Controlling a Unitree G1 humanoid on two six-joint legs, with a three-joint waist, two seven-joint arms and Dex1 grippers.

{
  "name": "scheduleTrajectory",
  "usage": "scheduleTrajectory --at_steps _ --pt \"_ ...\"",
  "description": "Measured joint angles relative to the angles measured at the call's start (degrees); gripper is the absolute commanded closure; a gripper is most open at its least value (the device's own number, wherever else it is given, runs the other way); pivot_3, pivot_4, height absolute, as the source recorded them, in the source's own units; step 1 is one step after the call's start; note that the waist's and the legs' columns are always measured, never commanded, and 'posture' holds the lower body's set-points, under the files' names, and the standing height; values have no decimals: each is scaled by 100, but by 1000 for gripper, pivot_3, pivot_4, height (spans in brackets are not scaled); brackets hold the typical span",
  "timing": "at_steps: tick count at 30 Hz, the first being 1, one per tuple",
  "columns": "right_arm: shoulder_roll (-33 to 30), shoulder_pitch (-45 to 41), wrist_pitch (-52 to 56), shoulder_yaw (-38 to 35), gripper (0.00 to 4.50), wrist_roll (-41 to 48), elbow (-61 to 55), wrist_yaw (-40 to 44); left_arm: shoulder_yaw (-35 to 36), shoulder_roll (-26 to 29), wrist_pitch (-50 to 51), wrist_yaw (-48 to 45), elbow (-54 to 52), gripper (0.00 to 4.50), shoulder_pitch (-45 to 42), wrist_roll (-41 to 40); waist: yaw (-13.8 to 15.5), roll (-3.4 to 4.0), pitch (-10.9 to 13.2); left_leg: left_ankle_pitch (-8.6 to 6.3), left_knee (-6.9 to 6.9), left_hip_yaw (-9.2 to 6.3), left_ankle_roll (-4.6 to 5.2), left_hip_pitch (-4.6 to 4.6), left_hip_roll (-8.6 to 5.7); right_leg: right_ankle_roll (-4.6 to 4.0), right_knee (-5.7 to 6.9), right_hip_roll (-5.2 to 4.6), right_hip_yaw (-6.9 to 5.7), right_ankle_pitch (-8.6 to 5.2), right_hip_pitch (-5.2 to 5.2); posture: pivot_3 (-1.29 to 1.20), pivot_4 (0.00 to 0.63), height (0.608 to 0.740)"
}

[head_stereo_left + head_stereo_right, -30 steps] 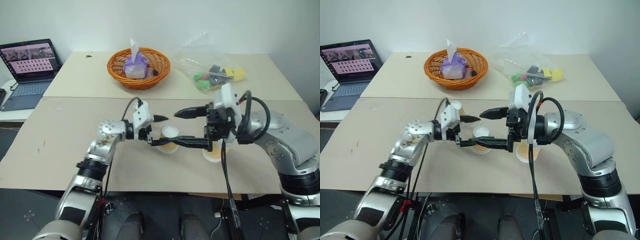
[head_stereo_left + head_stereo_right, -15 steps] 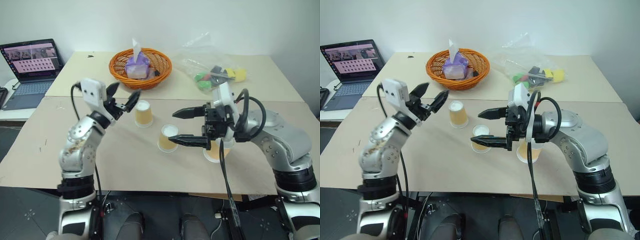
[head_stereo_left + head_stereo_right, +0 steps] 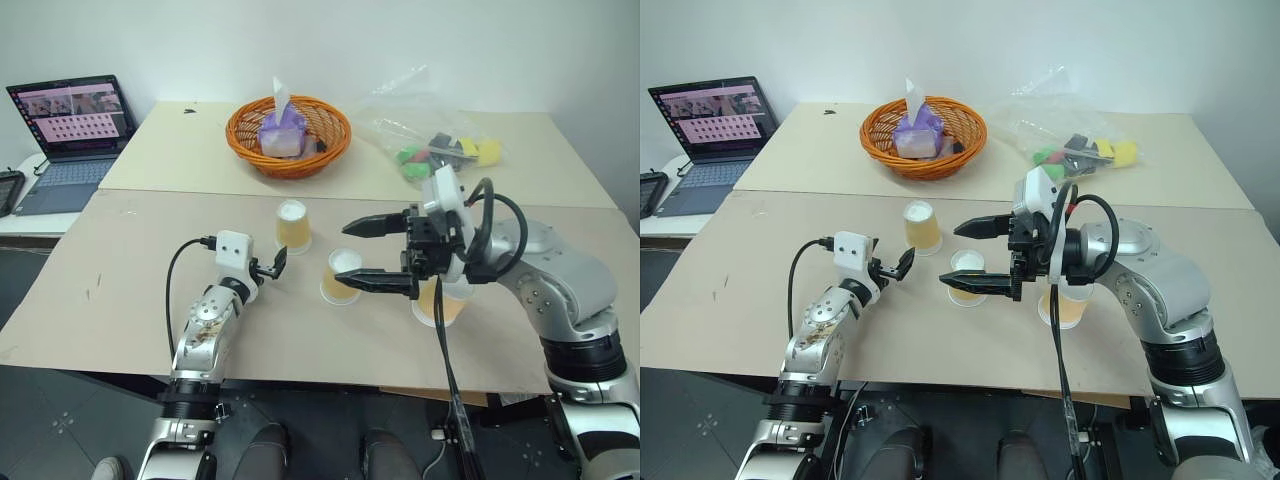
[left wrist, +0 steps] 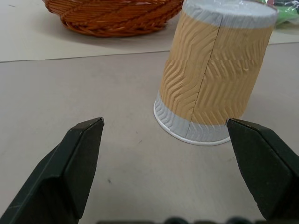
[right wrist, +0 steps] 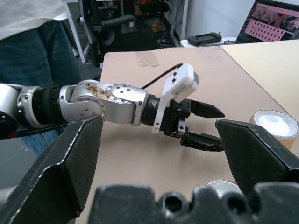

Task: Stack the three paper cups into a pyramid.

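Left wrist view: left end effector (image 4: pixel 163 154) fingers apart, aimed at inverted paper cup (image 4: pixel 215 70) standing on desk (image 4: pixel 70 93), not touching. Head views: second cup (image 3: pixel 340 276) between spread fingers of right end effector (image 3: pixel 352 252), held above desk. Third cup (image 3: pixel 440 302) upright under right arm. Orange basket (image 3: pixel 288 135) well behind.

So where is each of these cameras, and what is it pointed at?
Head views, left and right eye: look forward and down at the table; both arms show.
Left wrist view: looks along the open left gripper at an upside-down paper cup.
Right wrist view: looks past the open right gripper at the left arm.
Shared: that cup, the basket.
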Motion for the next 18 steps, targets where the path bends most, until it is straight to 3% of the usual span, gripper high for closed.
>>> scheduleTrajectory --at_steps 5,10,18 --pt "-9 59 4 -22 0 4 -94 -98 171 415 -403 -361 1082 32 -851 -48 0 0 0 0 0 0 0 -1 -1 0 -1 0 -1 0 1 0 150 740" --pt "-13 79 4 -28 0 1 -117 -135 182 467 -659 -812 1866 32 -1510 -129 -9 0 0 0 0 0 -1 -4 -2 0 -4 -1 -2 0 0 0 150 740" --pt "-21 94 4 -30 0 1 -129 -200 177 488 -572 -1235 1763 32 -1563 -240 -67 0 0 1 -1 -2 -2 -4 -1 0 0 -1 -2 0 -3 0 150 740"
